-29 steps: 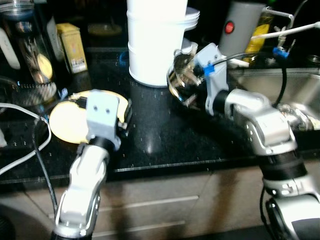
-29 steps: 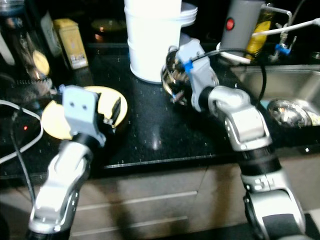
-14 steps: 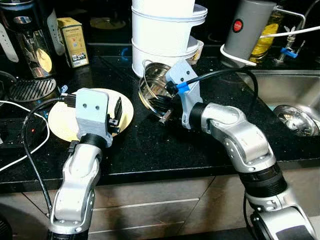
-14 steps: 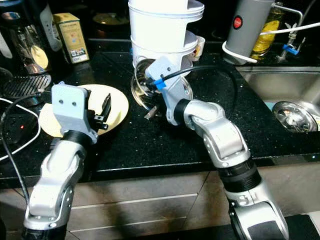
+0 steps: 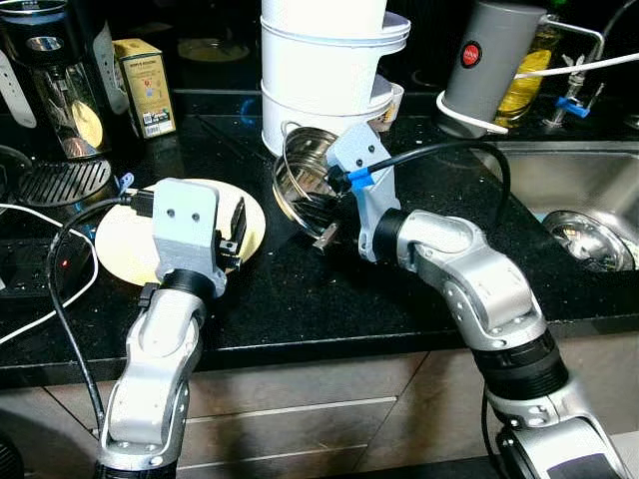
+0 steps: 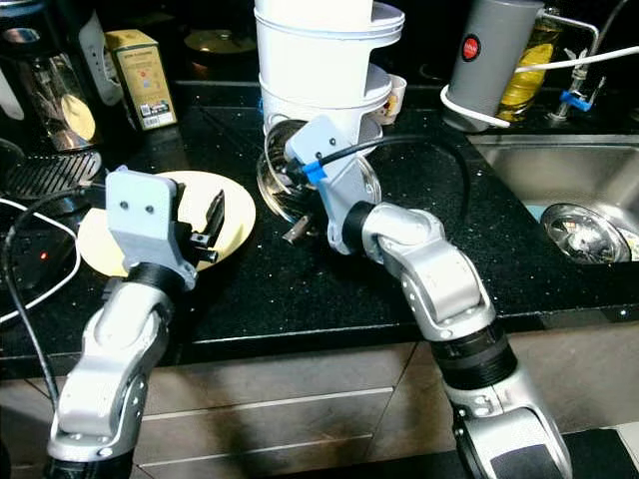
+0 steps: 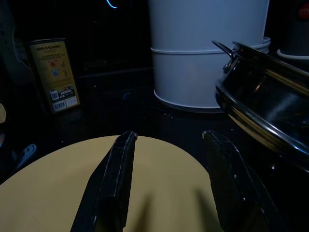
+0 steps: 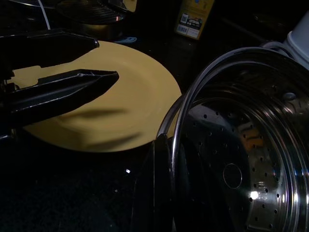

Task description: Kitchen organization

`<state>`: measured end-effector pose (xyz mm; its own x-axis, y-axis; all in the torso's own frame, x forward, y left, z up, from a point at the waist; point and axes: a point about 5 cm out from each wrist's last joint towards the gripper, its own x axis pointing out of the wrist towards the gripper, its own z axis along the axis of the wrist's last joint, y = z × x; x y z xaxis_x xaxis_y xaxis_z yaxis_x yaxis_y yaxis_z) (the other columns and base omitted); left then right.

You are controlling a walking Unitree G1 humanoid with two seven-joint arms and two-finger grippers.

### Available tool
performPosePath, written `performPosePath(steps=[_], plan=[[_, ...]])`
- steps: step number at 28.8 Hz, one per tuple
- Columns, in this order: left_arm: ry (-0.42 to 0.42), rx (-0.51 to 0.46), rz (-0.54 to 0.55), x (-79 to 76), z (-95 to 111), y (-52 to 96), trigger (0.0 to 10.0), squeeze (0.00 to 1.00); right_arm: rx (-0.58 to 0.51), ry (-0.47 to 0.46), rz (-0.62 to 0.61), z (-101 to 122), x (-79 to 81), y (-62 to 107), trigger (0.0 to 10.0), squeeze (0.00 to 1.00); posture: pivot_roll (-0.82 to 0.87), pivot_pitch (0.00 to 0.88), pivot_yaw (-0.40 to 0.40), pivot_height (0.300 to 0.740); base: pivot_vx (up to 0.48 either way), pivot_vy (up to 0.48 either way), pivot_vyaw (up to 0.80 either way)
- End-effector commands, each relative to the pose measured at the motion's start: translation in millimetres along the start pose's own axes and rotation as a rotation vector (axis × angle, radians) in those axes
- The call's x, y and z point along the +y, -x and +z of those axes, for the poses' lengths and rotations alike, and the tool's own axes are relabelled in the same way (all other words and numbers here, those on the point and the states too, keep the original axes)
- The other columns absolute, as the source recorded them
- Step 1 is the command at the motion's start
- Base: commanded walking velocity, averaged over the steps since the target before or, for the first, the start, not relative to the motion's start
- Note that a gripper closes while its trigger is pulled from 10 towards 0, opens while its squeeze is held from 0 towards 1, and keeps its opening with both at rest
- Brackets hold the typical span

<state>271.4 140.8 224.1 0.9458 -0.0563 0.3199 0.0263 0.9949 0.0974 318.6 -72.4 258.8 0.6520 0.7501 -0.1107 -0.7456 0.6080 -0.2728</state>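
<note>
On the black bench [image 5: 300, 289], the left gripper [image 7: 169, 179] hovers spread over the yellow plate [image 5: 125, 239]. At its 3 o'clock, the right gripper [image 8: 166, 193] pinches the tilted steel strainer's [image 5: 300, 185] rim, before the white canisters [image 5: 324, 80].

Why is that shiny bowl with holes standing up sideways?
The steel strainer bowl is tipped on edge because the right end effector is clamped on its rim, holding it beside the white canister. The left end effector hovers open over the yellow plate. Nothing looks spilled.
</note>
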Motion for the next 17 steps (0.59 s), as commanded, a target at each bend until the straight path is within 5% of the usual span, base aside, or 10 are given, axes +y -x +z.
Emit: performPosePath(steps=[1,9,17], plan=[[0.013,0.005,0.009,0.9,0.4,0.3,10.0,0.0,-0.011,0.025,-0.001,3.8,1.6,1.2,10.0,0.0,0.05,0.0,-0.074,0.74,0.0,0.0,0.0],[0.043,0.013,-0.002,-0.4,-0.9,1.1,10.0,0.0,-0.001,0.044,0.002,2.7,1.2,-0.6,10.0,0.0,0.06,0.0,-0.081,0.74,0.0,0.0,0.0],[0.056,0.009,-0.019,-3.6,0.5,2.1,10.0,0.0,0.003,0.044,-0.022,0.9,-0.8,-1.3,10.0,0.0,0.06,0.0,-0.079,0.74,0.0,-0.376,0.0]])
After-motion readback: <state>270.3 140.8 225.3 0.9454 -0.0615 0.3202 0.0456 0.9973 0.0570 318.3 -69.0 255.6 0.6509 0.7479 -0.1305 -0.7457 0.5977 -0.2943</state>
